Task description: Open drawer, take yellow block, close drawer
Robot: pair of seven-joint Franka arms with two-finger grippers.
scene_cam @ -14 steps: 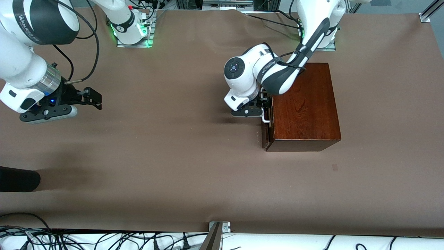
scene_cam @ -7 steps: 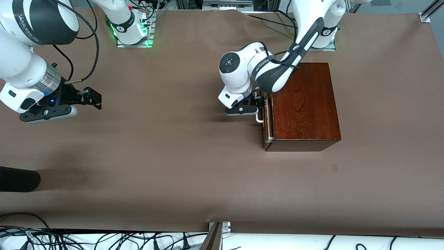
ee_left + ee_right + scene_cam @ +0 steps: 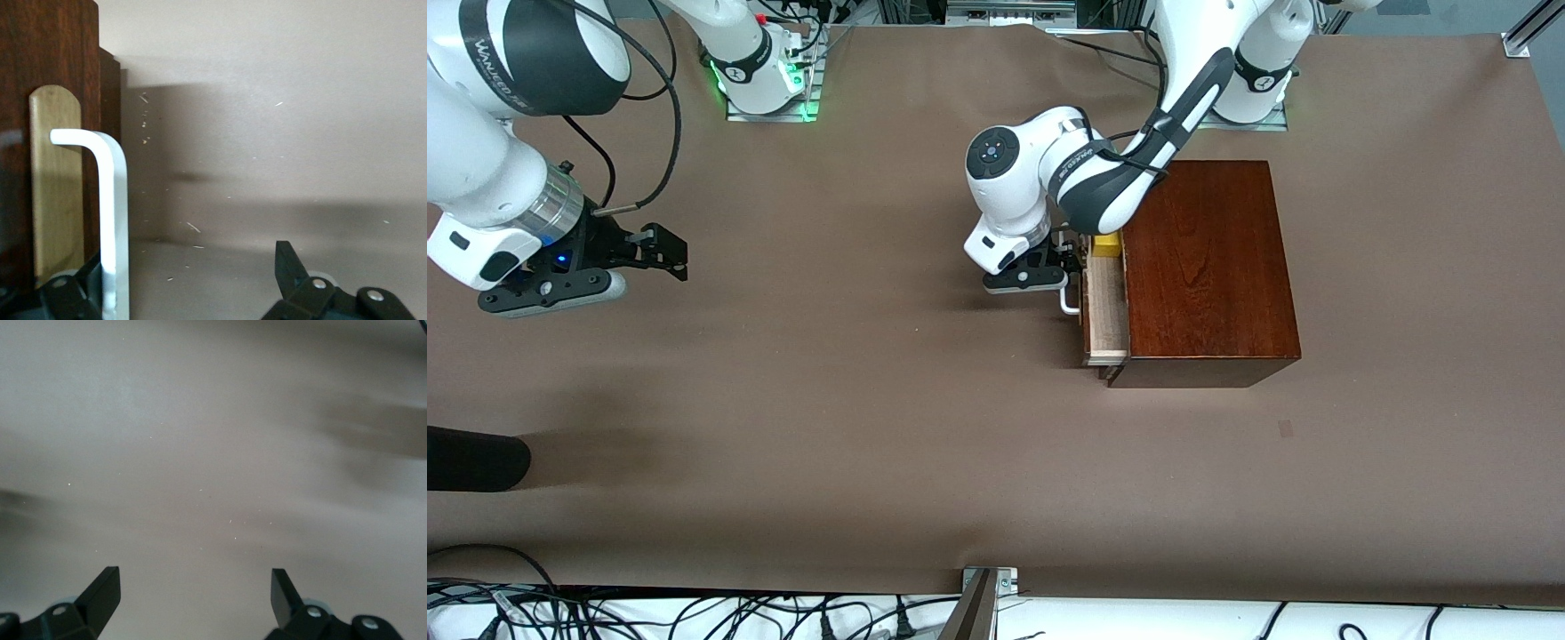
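The right gripper (image 3: 665, 251) waits over bare table (image 3: 854, 400) toward the right arm's end, well apart from the wooden box (image 3: 1200, 267), its fingers spread wide with nothing between them. The left gripper (image 3: 1069, 267) is at the white handle (image 3: 1069, 302) of the drawer (image 3: 1104, 302), fingers apart, one beside the bar. The drawer stands partly out of the box, and the yellow block (image 3: 1107, 245) lies in it.

One drawer (image 3: 1104, 307), one yellow block (image 3: 1108, 245), two pincers.

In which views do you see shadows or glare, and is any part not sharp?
Front view: soft arm shadows on the table, a sheen on the wooden box. Left wrist view: the handle shows glare and a broad shadow lies on the table. Right wrist view: the table is smeared, with dark blurred patches.
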